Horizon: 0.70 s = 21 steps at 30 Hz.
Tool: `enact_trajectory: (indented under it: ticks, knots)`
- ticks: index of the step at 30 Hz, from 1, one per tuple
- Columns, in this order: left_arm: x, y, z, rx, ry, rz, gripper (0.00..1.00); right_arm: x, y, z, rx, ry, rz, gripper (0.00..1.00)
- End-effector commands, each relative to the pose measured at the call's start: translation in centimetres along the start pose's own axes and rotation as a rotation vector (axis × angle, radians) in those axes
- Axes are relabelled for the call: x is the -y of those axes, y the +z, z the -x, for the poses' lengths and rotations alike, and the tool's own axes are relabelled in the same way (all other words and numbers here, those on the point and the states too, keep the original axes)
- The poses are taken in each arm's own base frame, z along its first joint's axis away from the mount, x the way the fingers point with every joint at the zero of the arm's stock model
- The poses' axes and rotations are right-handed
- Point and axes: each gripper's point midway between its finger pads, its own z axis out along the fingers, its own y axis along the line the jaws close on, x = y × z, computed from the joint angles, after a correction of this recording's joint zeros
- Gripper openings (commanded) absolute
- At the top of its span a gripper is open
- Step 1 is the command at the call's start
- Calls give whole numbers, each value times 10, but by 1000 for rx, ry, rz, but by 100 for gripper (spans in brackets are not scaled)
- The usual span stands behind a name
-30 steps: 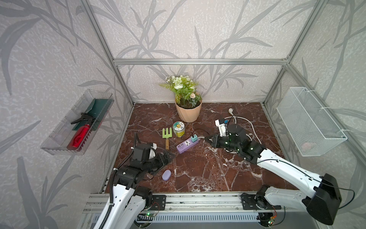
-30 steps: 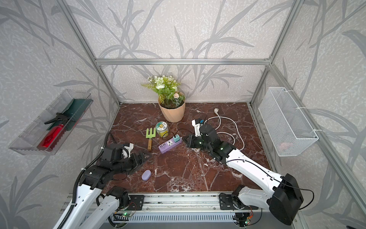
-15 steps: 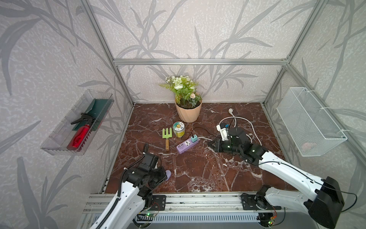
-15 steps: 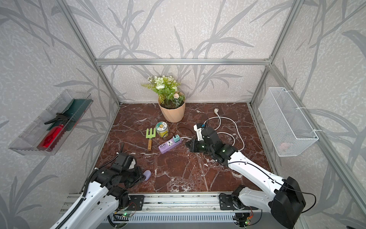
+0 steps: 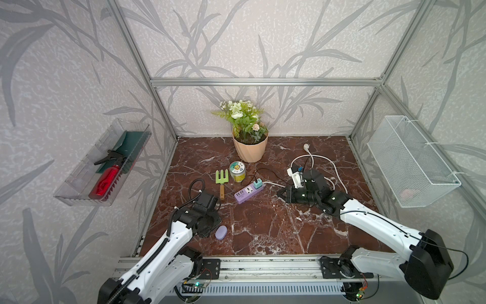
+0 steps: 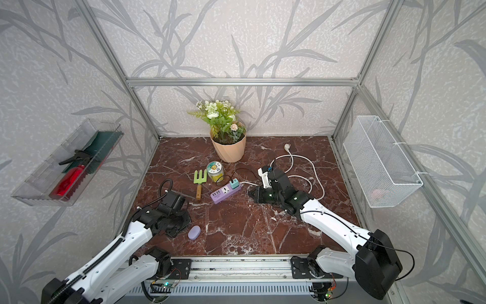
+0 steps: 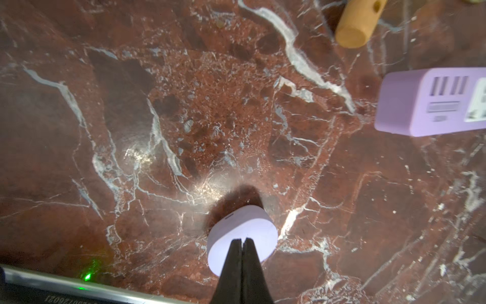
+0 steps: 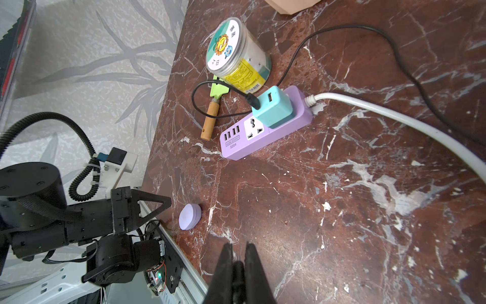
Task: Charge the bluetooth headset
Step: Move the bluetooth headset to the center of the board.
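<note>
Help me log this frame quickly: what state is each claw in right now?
Left claw: closed, empty, tips at the bluetooth headset.
Right claw: closed; whether it pinches anything cannot be told.

Both top views look down from the front; wrist views hug the tabletop [image 7: 184,118].

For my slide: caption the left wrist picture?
Shut left gripper beside the purple headset case on a marble table.

bright even light, soft glare on the marble tabletop [image 7: 206,188].
</note>
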Motion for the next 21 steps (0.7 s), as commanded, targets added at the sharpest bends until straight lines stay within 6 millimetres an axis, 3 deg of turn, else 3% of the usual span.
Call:
enact_trajectory:
  ticks: [1,8,14,17,21]
  knots:
    - [9,6,8,-1,1,44,0,5,-3,2,5,-4,20,0]
    - [17,18,10,-16,16,67,0,14,-17,9,40,6,17,0]
    - [40,32,-6,-79,69,62,0,24,-17,12,39,34,23,0]
    - [59,40,-16,-109,84,16,0,25,-18,14,45,36,22,0]
    - [107,40,-25,-127,161,-103,0,27,-17,15,47,41,20,0]
